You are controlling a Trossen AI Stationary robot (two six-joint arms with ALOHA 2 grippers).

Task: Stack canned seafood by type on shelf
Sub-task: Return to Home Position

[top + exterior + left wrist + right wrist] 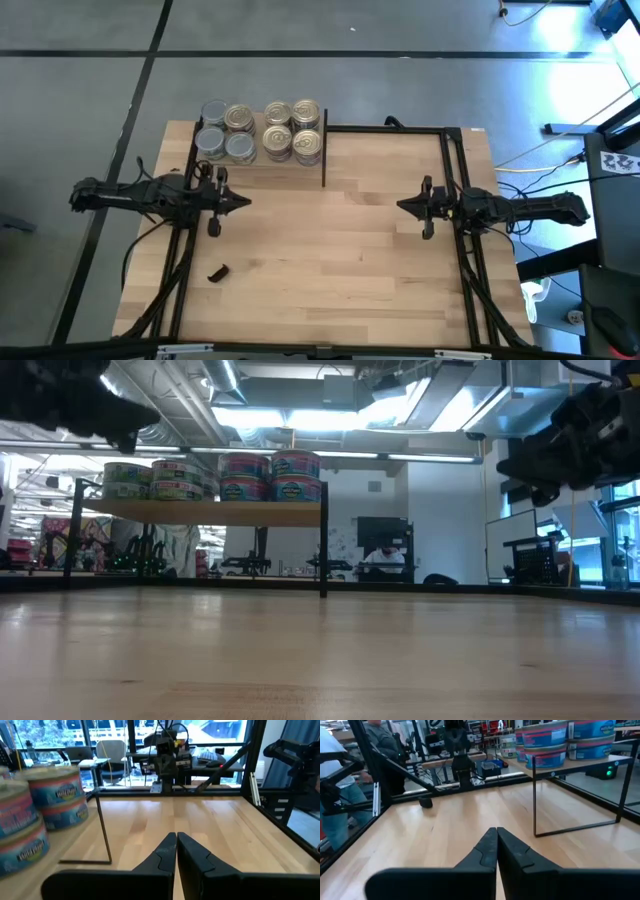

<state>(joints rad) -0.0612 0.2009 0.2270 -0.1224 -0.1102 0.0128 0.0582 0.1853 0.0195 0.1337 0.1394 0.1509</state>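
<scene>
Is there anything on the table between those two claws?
No. In the high view, the table between the left gripper and the right gripper is bare wood. The cans stand on the shelf; a small dark piece lies elsewhere.

- From above, only the topmost tins (278, 113) show; those stacked beneath them are hidden, and so is most of the shelf (324, 150) board
- In the left wrist view the nearest tins are cut off by the picture's edge, their labels blurred
- A small dark object (218, 271) on the table (350, 240) is too small to identify
- In the low view the left arm (65, 400) and right arm (575, 435) are cut off at the top
- A person (337, 790) in the right wrist view is cut off at the edge
</scene>
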